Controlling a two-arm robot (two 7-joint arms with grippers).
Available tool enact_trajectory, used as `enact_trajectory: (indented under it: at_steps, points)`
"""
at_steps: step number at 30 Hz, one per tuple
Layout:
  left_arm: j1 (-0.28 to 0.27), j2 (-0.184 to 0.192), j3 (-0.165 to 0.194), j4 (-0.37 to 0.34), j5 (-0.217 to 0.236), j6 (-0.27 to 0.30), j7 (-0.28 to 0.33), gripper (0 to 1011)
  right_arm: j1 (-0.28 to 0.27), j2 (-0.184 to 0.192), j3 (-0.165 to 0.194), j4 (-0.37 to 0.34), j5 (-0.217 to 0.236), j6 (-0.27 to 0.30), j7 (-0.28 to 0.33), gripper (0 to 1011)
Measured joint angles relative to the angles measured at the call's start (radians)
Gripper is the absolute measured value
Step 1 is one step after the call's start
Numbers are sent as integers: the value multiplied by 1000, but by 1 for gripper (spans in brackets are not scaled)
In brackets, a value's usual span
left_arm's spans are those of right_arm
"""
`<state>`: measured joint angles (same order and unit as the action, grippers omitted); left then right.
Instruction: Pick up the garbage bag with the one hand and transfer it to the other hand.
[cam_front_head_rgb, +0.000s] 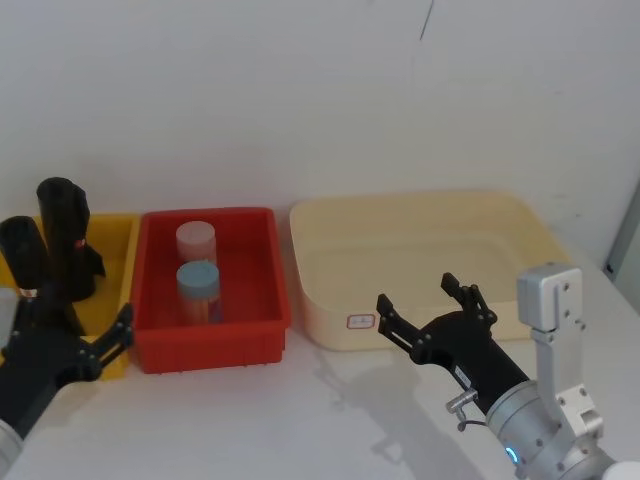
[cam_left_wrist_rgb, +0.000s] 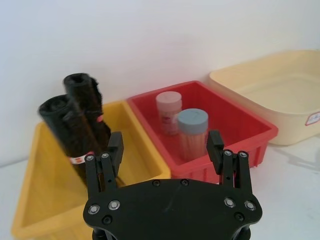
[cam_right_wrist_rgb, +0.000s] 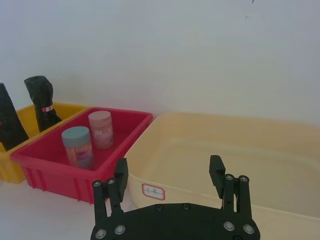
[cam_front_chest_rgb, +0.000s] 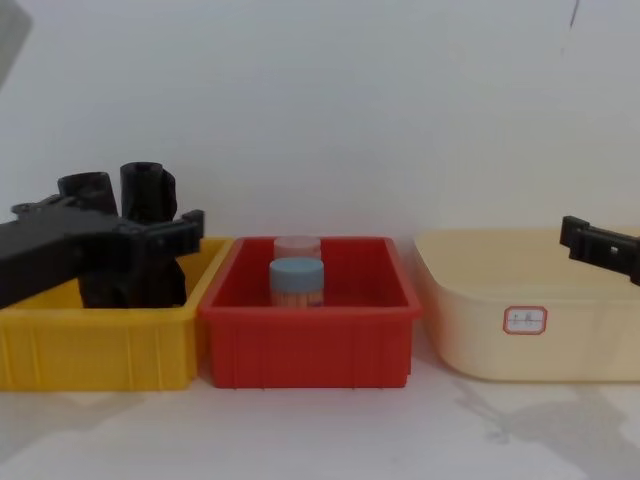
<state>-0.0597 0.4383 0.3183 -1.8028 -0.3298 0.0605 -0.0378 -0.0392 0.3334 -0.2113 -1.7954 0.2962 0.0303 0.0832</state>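
Black left gripper (cam_left_wrist_rgb: 165, 145), fingers apart, hangs over the yellow bin's (cam_left_wrist_rgb: 35, 200) near edge, just short of the garbage bag (cam_left_wrist_rgb: 62, 125) upright inside. The left wrist view shows its red-and-white band (cam_left_wrist_rgb: 77, 160), which the chest view hides. The right gripper (cam_right_wrist_rgb: 168, 167), fingers apart, faces the cream tub's (cam_right_wrist_rgb: 280, 150) unreadable tag (cam_right_wrist_rgb: 153, 191).

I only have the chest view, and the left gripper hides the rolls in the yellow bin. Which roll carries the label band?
Observer: The garbage bag, the roll nearer the left gripper, has a red-and-white band low down.
Operator: Is it between the fingers yet?
Observer: No; the left wrist view shows it outside the open fingers.
Operator: And the right gripper?
Observer: The right gripper is open, in front of the cream tub.
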Motion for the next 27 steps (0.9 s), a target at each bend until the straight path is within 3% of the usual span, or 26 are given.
enact_trajectory:
  at_steps: [12, 27]
  points:
    - [25, 11, -88, -29, -81, 79, 1, 1001, -2, 0, 2, -3, 1, -1, 2, 1000]
    - [-8, -2, -136, 4, -124, 143, 4, 1001, -3, 0, 2, -4, 1, 0, 2, 1000]
